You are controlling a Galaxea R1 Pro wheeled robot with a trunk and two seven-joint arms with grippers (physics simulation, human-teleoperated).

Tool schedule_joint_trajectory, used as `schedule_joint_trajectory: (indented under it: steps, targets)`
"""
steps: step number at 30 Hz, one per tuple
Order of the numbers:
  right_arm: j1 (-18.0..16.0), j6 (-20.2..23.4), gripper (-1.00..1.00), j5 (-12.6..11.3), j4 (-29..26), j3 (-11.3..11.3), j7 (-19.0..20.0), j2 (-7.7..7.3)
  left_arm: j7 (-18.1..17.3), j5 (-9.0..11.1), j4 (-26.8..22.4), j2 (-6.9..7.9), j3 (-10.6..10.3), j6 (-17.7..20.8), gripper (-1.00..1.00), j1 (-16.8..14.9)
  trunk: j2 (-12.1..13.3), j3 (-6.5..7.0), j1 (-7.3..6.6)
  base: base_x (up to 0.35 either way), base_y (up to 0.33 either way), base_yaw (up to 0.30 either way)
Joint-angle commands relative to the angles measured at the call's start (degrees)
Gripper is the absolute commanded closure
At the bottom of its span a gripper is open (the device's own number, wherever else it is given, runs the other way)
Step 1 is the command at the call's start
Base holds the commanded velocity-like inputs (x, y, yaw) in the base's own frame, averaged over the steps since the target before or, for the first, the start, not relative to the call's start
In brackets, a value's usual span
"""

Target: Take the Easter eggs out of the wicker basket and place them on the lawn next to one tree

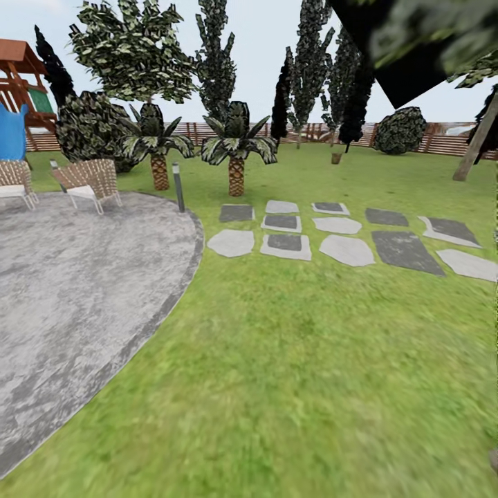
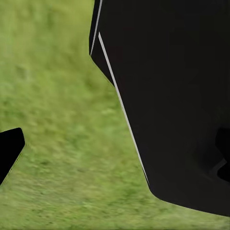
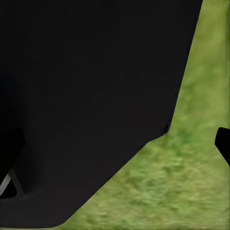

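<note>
Head view: lawn (image 1: 297,387) fills the foreground, grey paved patio (image 1: 69,290) curving in at the left, stepping stones (image 1: 346,235) in the middle distance. Two wicker chairs (image 1: 90,181) at the patio's far edge, two short palms (image 1: 235,149) just behind, slatted fence (image 1: 443,138) along the back, a leaning trunk (image 1: 476,149) at far right. Wrist views: dark robot bodywork over blurred grass; can't tell whether either gripper's fingers are apart or together. Eggs and basket not located.
</note>
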Motion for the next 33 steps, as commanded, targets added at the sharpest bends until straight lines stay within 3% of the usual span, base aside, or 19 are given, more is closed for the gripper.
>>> schedule_joint_trajectory:
  steps: [1,33]
  targets:
    - [-0.07,0.04,-1.0,0.11,0.11,0.27,0.03,0.01,-0.03,0.24,-0.07,0.01,0.28,0.23,-1.0,0.01,-0.02,-0.03,0.03,0.331,0.0,-0.073]
    - [-0.07,0.02,-1.0,0.05,0.11,0.27,0.02,-0.01,-0.03,0.23,-0.07,0.01,0.28,0.23,-1.0,0.01,-0.02,-0.03,0.03,0.332,0.0,-0.011]
